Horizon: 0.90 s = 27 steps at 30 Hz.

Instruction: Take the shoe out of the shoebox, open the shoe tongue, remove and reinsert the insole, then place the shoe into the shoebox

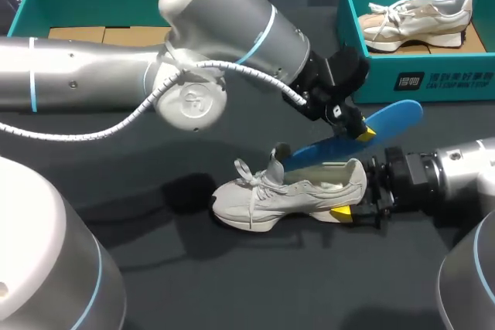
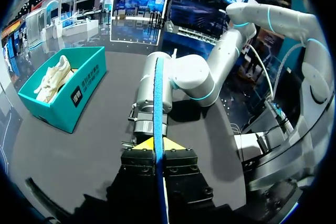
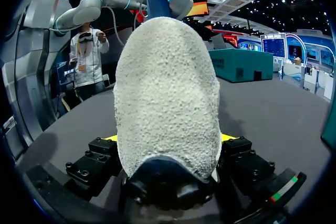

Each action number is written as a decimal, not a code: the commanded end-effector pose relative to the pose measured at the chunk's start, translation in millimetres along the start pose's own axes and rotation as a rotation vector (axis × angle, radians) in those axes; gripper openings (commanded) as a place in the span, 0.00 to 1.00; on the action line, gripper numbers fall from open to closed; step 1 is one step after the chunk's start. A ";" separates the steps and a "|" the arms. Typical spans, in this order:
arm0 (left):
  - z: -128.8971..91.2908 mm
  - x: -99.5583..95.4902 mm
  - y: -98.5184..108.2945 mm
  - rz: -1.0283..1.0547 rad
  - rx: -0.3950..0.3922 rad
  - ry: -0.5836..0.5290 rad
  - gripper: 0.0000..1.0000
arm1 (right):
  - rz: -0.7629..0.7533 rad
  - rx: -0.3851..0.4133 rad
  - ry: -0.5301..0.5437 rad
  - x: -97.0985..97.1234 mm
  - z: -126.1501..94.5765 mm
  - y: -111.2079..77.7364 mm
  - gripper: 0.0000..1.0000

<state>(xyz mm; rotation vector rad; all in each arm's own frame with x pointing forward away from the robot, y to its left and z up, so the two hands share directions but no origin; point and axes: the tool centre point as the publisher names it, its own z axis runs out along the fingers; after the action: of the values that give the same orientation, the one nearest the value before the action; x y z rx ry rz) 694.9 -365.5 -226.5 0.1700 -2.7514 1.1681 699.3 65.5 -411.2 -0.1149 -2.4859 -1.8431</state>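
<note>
Your left gripper [image 1: 363,132] pinches the insole [image 1: 398,116] above the shoe [image 1: 290,195], which lies on the table [image 1: 232,284], heel clamped in your right gripper [image 1: 357,202]. Push down askew and the insole's toe may snag and buckle, or slip from that pinch.

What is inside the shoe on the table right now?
The blue insole, gripped by the left gripper, dips its lower end at the shoe opening; most sticks out. The interior is partly hidden by the shoe's sides.
</note>
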 end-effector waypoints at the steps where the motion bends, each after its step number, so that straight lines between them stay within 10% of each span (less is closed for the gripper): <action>1: -6.3 7.8 -0.6 0.018 0.022 -0.010 0.00 | 0.000 0.003 0.000 0.6 1.1 0.1 0.00; 16: -139.6 21.8 -43.0 -0.224 0.423 0.069 0.00 | 0.000 0.003 0.000 0.6 1.1 0.1 0.00; 27: -139.6 21.8 -43.0 -0.224 0.423 0.069 0.00 | 0.000 0.003 0.000 0.6 1.1 0.1 0.00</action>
<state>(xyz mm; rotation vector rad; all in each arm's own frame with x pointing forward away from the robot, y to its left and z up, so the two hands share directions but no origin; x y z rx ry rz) 695.3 -309.5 -99.2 0.4624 -2.3192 1.6314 699.3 65.5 -411.2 -0.1151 -2.4860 -1.8429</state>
